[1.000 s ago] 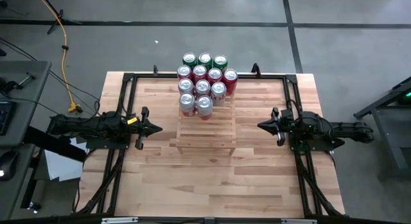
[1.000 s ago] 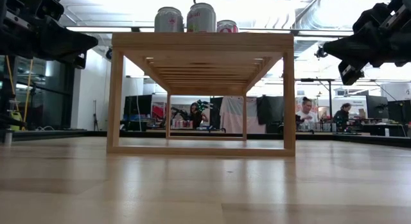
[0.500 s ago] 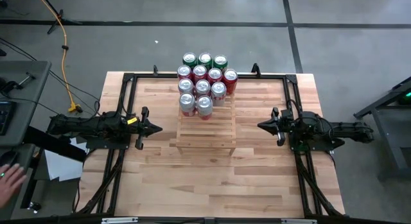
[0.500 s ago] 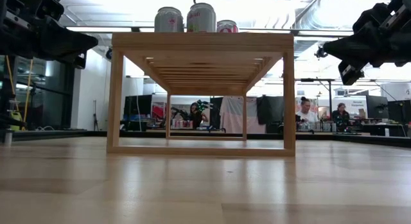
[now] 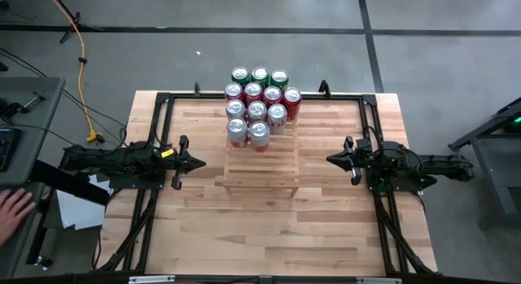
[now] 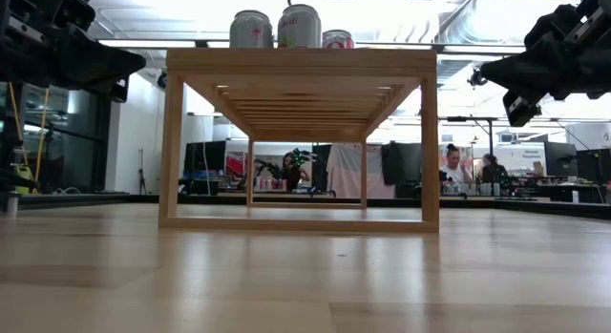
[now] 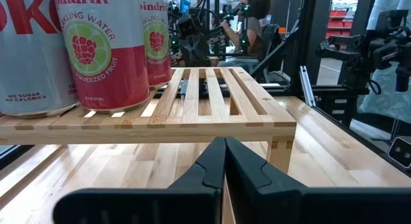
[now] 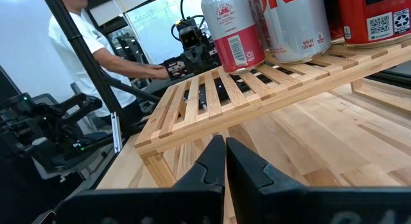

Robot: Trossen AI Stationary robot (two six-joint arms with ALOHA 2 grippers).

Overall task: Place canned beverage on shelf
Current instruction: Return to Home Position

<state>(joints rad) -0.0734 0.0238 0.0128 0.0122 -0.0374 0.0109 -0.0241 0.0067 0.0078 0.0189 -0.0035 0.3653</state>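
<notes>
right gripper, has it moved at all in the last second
No. In the high view the right gripper sits shut, at the same gap from the side edge of the shelf as in both earlier pictures.

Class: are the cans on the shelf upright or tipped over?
Upright: the cans show round tops from above, standing on the shelf.

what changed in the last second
A person's hand has come into the high view's left edge, off the table, and people in the room behind shifted. The left gripper and right gripper stay shut beside the shelf; the soda cans have not moved.
</notes>
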